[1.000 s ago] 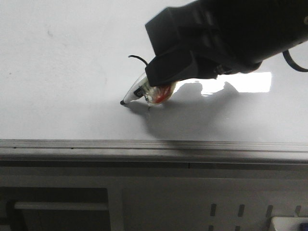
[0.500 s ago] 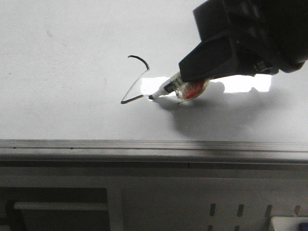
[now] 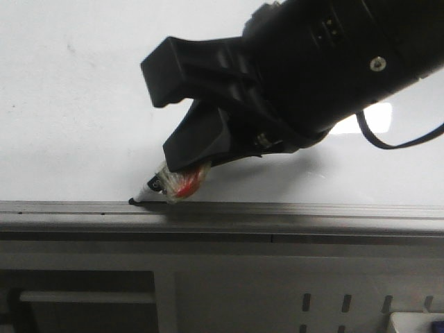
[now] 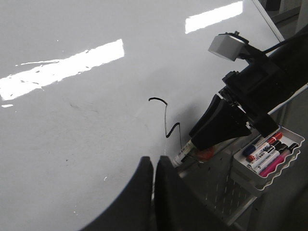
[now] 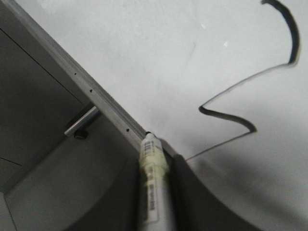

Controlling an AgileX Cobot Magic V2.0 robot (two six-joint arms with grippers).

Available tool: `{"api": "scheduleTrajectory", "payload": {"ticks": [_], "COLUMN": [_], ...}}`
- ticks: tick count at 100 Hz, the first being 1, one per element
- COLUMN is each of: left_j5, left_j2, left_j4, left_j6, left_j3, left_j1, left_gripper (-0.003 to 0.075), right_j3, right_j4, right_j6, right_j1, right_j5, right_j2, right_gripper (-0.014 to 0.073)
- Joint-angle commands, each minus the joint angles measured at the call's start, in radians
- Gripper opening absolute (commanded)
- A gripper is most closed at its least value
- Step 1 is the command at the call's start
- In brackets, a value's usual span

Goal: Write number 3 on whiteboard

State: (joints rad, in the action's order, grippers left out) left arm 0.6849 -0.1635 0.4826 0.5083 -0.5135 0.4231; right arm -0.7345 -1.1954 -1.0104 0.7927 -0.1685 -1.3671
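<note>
We see the right tool pinching a marker, held slanted so its tip meets the whiteboard at lower left of the front view, right at the silver frame. The number 3 sits centre-right in the right wrist pic; its last stroke ends at the tip. No room left downward; lift-off seems due. Left tool: fingers pressed together, empty, low in its pic.

Glossy smooth whiteboard, matt silver metal frame.
</note>
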Motion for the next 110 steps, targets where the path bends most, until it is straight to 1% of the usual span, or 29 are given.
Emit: {"api": "scheduleTrajectory", "payload": {"ticks": [1, 15, 20, 27, 31, 32, 34, 35, 39, 42, 46, 49, 55, 64, 71, 84, 101, 110], "left_j5": [-0.065, -0.064, -0.066, -0.066, -0.066, -0.066, -0.066, -0.066, -0.064, -0.059, -0.044, -0.025, 0.033, 0.127, 0.198, 0.291, 0.350, 0.354], "left_j2": [-0.013, -0.013, -0.015, -0.029, -0.040, -0.045, -0.055, -0.058, -0.081, -0.099, -0.129, -0.152, -0.208, -0.293, -0.359, -0.453, -0.545, -0.580], "left_j4": [0.030, 0.039, 0.039, 0.039, 0.039, 0.039, 0.039, 0.039, 0.042, 0.057, 0.078, 0.111, 0.173, 0.262, 0.299, 0.318, 0.361, 0.396], "left_j6": [-0.010, -0.010, -0.008, 0.002, 0.006, 0.009, 0.015, 0.018, 0.038, 0.061, 0.101, 0.138, 0.242, 0.366, 0.423, 0.473, 0.512, 0.540], "left_j3": [-0.024, -0.036, -0.049, -0.074, -0.092, -0.095, -0.105, -0.111, -0.129, -0.148, -0.169, -0.192, -0.232, -0.292, -0.332, -0.379, -0.408, -0.414], "left_j1": [-0.002, -0.002, -0.002, -0.002, -0.002, -0.002, -0.002, -0.002, -0.002, -0.002, -0.002, -0.002, -0.002, -0.002, -0.002, -0.002, 0.008, 0.024], "left_gripper": [-0.0020, -0.0013, 0.0021, 0.0135, 0.0233, 0.0269, 0.0304, 0.0340, 0.0433, 0.0479, 0.0519, 0.0526, 0.0517, 0.0478, 0.0455, 0.0447, 0.0447, 0.0447], "right_j3": [-0.051, -0.139, -0.178, -0.230, -0.258, -0.265, -0.273, -0.280, -0.297, -0.305, -0.308, -0.310, -0.310, -0.310, -0.310, -0.312, -0.312, -0.312], "right_j4": [0.029, 0.040, 0.061, 0.108, 0.138, 0.142, 0.155, 0.159, 0.179, 0.195, 0.223, 0.247, 0.293, 0.302, 0.302, 0.317, 0.459, 0.501], "right_j6": [-0.009, -0.009, -0.009, -0.009, -0.009, -0.009, -0.009, -0.009, -0.009, -0.009, -0.009, -0.009, -0.009, -0.009, -0.009, -0.009, -0.009, -0.009], "right_j1": [-0.011, -0.010, -0.010, -0.010, -0.010, -0.010, -0.010, -0.010, -0.010, -0.010, -0.010, -0.010, -0.010, -0.010, -0.010, -0.002, 0.062, 0.106], "right_j5": [0.049, -0.071, -0.089, -0.090, -0.090, -0.090, -0.096, -0.098, -0.119, -0.140, -0.178, -0.207, -0.279, -0.353, -0.387, -0.408, -0.417, -0.412], "right_j2": [0.068, 0.232, 0.287, 0.354, 0.377, 0.384, 0.393, 0.396, 0.403, 0.406, 0.406, 0.404, 0.387, 0.361, 0.344, 0.326, 0.326, 0.324], "right_gripper": [-0.0044, -0.0044, -0.0044, -0.0044, -0.0044, -0.0044, -0.0044, -0.0044, -0.0044, -0.0044, -0.0044, -0.0044, -0.0044, -0.0044, -0.0044, -0.0044, -0.0044, -0.0044]}}
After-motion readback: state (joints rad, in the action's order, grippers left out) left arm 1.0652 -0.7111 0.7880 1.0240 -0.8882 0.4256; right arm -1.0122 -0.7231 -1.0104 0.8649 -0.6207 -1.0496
